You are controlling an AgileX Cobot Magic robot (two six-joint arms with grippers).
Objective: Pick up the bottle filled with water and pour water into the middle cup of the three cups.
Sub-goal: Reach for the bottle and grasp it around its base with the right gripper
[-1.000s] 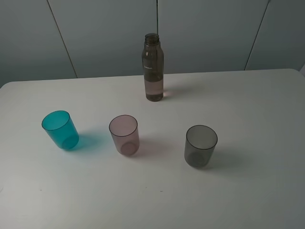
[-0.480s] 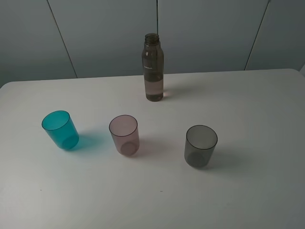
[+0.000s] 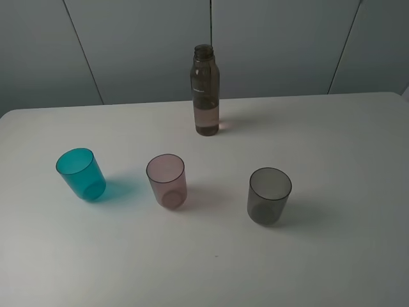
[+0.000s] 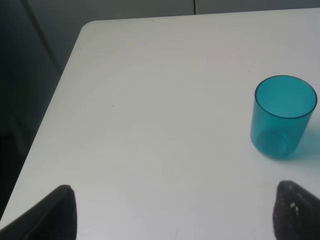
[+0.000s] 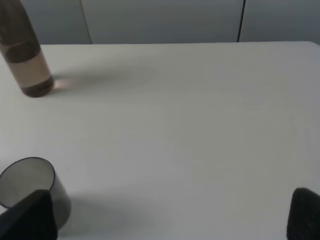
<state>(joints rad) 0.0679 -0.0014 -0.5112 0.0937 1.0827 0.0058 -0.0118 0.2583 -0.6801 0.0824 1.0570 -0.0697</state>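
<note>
Left pincer (image 4: 177,215) jaws wide apart, empty | right pincer (image 5: 167,216) likewise | bottle (image 3: 206,102) upright, its white print (image 3: 198,89) unreadable

High view: taken from above the near side, faced at the far wall, far and middle part of table (image 3: 345,147) covered. Left wrist: held low at near-left, aimed far; teal cup (image 4: 284,116) seen close, shared with high view. Right wrist: held low at near-right, aimed far; grey cup (image 5: 35,180) and bottle (image 5: 25,60) shared likewise.
</note>
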